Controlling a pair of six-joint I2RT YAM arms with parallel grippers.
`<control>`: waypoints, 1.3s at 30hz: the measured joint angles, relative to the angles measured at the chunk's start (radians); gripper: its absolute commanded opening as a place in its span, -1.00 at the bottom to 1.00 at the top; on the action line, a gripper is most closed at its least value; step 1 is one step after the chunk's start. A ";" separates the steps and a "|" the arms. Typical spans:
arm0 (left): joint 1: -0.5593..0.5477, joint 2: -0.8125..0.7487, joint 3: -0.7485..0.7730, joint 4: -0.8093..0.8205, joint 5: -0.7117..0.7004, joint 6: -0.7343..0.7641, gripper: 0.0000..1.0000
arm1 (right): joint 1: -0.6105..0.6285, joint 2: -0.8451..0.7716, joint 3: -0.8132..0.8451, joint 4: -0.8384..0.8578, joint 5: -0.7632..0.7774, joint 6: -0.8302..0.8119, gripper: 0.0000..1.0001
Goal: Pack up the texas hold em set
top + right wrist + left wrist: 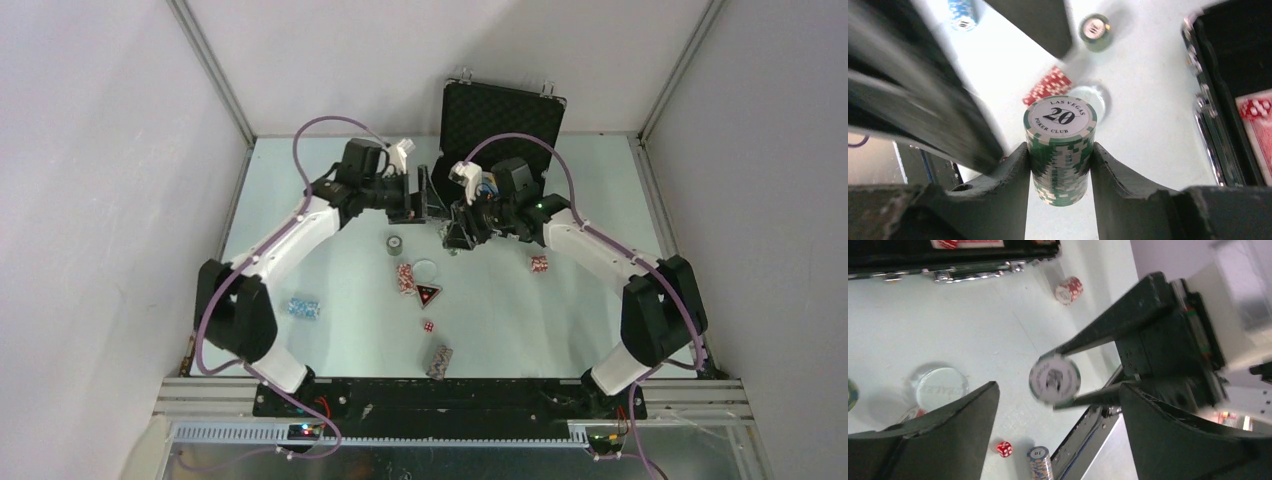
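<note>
My right gripper is shut on a green-and-white chip stack marked 20, held above the table. In the left wrist view that stack shows end-on between my left gripper's wide-open fingers, which do not touch it. Both grippers meet in front of the open black case. A red card deck lies in the case. Loose on the table are a red stack, a blue stack, a small green stack, a red die and a triangular dealer token.
Another red stack lies right of centre. A stack marked 10 lies near the front edge. A clear round puck sits by the red stack. The case's silver rim runs along the far side. White walls close in the table.
</note>
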State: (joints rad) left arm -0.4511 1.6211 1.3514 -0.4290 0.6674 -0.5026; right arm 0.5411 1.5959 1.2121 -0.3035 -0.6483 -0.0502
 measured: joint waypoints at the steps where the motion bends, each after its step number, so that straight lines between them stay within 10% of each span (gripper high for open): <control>1: 0.009 -0.024 -0.018 0.010 -0.029 -0.008 0.99 | -0.012 0.003 -0.008 -0.001 0.007 0.017 -0.95; 20: 0.114 -0.389 -0.351 -0.020 -0.351 0.045 0.99 | -0.240 0.159 -0.011 0.003 0.446 0.488 -0.87; 39: 0.113 -0.462 -0.391 -0.060 -0.391 0.067 0.99 | -0.284 0.381 0.266 -0.058 0.598 0.559 -0.83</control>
State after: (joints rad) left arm -0.3378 1.1595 0.9607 -0.4892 0.2768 -0.4358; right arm 0.2569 1.9774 1.4776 -0.3618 -0.0505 0.5087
